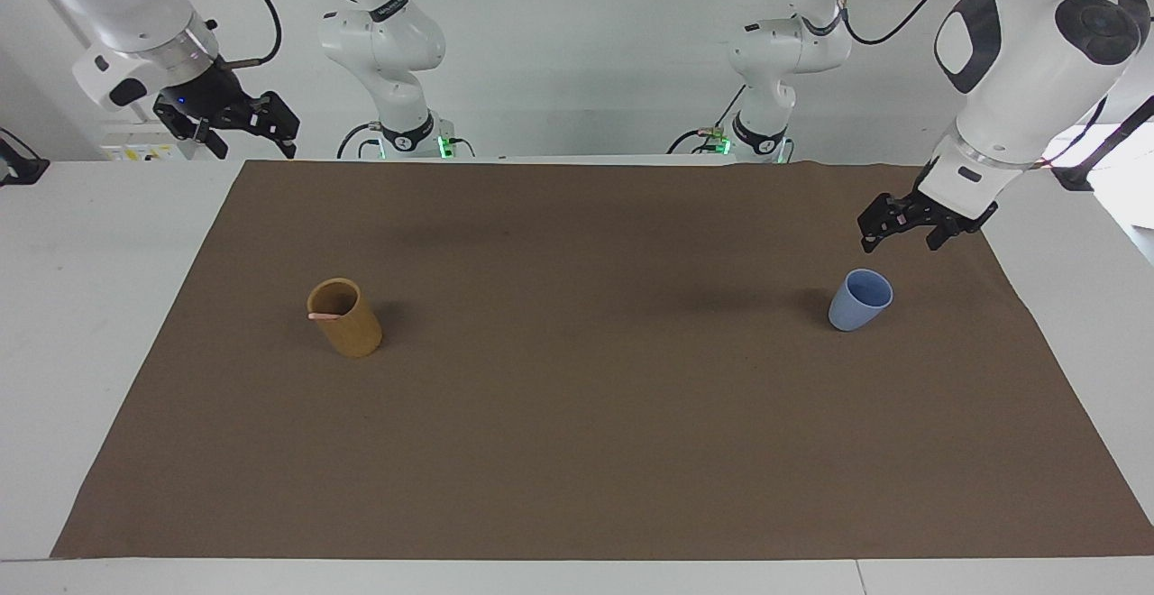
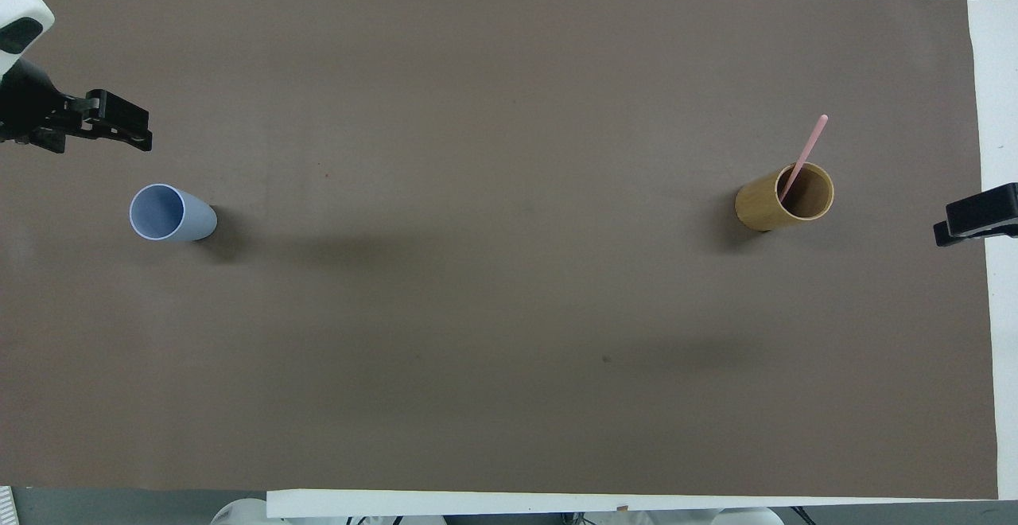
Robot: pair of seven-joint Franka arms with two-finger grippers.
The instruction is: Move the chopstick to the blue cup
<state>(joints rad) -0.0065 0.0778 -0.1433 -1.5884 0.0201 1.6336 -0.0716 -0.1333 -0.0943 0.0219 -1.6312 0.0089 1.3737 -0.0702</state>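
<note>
A light-blue cup (image 1: 861,300) stands upright on the brown mat toward the left arm's end; it looks empty from overhead (image 2: 171,213). A tan-yellow cylindrical holder (image 1: 344,317) stands toward the right arm's end, also seen overhead (image 2: 783,197). One pale pink chopstick (image 2: 805,155) leans in it, its tip past the rim (image 1: 323,315). My left gripper (image 1: 902,239) hangs open and empty in the air close to the blue cup, not touching it (image 2: 135,129). My right gripper (image 1: 254,149) is open and empty, raised high over the mat's edge at its own end (image 2: 966,223).
The brown mat (image 1: 577,415) covers most of the white table (image 1: 90,306). Only the two cups stand on it, far apart, with bare mat between them.
</note>
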